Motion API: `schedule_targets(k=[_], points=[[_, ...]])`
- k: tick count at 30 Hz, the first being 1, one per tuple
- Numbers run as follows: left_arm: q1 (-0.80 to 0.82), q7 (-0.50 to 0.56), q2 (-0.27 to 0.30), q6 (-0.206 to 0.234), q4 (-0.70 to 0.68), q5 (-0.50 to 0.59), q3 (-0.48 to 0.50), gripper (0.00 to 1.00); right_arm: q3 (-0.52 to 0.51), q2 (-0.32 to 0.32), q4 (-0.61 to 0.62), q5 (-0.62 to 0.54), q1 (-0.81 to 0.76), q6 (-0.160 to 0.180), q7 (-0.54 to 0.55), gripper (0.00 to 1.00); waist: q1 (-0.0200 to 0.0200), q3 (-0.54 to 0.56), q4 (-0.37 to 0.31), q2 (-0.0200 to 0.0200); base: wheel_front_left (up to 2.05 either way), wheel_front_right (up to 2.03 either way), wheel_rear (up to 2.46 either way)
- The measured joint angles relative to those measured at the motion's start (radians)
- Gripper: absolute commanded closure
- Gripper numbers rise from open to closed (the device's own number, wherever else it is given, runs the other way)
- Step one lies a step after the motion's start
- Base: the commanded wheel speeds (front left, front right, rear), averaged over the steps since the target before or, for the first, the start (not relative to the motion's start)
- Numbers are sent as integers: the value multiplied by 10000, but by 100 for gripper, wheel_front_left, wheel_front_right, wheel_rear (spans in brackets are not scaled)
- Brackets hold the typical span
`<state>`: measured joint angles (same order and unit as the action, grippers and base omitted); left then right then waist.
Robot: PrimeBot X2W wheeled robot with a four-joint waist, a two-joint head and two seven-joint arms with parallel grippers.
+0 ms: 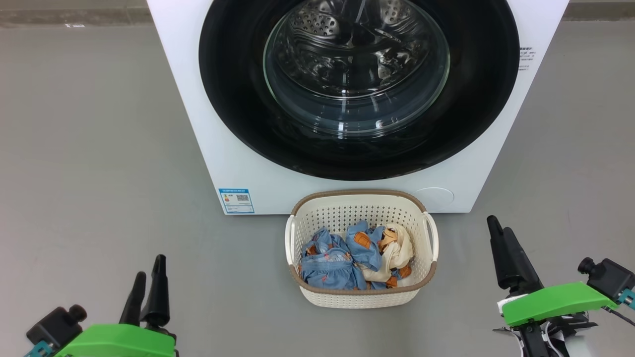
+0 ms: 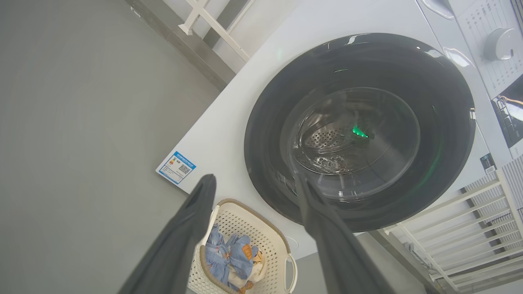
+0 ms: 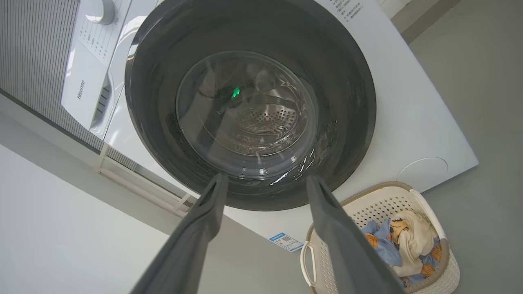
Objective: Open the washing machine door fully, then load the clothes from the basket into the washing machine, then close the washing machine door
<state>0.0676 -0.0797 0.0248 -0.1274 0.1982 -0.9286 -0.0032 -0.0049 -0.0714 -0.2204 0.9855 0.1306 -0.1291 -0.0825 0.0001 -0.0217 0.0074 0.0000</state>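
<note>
Left pincer (image 1: 150, 265) low at lower left of head view, fingers apart (gap plain in left wrist view), holding nothing. Right pincer (image 1: 497, 224) at lower right, fingers apart too per right wrist view, nothing held. Both have green covers (image 1: 555, 300) behind the fingers. Both hang above the grey floor (image 1: 74, 148), well apart from everything else.

Basket (image 1: 357, 193) sits on the floor between the two pincers and further forward, just in front of the washing machine (image 1: 208, 148); cannot tell whether it touches the front panel. Cream perforated walls, brown rim, a side handle each end. Clothes (image 1: 337, 263) bunched in the bottom: blue pieces with orange-brown print at left and middle, cream-white piece (image 1: 397, 248) to the right, lying on the blue.

Washing machine door (image 1: 238, 99) closed, flush on the white front. Glossy black ring, glass window (image 1: 357, 64) in the centre, perforated steel drum visible through it. Blue label sticker (image 1: 236, 200) on the lower left corner of the front; round white flap (image 1: 434, 198) at lower right, behind the basket's right end.
</note>
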Motion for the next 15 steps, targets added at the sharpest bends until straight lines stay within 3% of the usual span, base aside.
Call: schedule_targets(k=[7, 15], points=[[2, -234, 31, -2, -63, 1356, -100, 0, 96, -50, -50, -1933, 1, 0, -222, 0, 0, 39, 27, 0, 0, 0, 0], [4, -454, 69, -2, -2, 2738, -132, 0, 247, -69, -188, -3271, 157, 0, -441, 0, 0, 73, 29, 0, 0, 0, 0]])
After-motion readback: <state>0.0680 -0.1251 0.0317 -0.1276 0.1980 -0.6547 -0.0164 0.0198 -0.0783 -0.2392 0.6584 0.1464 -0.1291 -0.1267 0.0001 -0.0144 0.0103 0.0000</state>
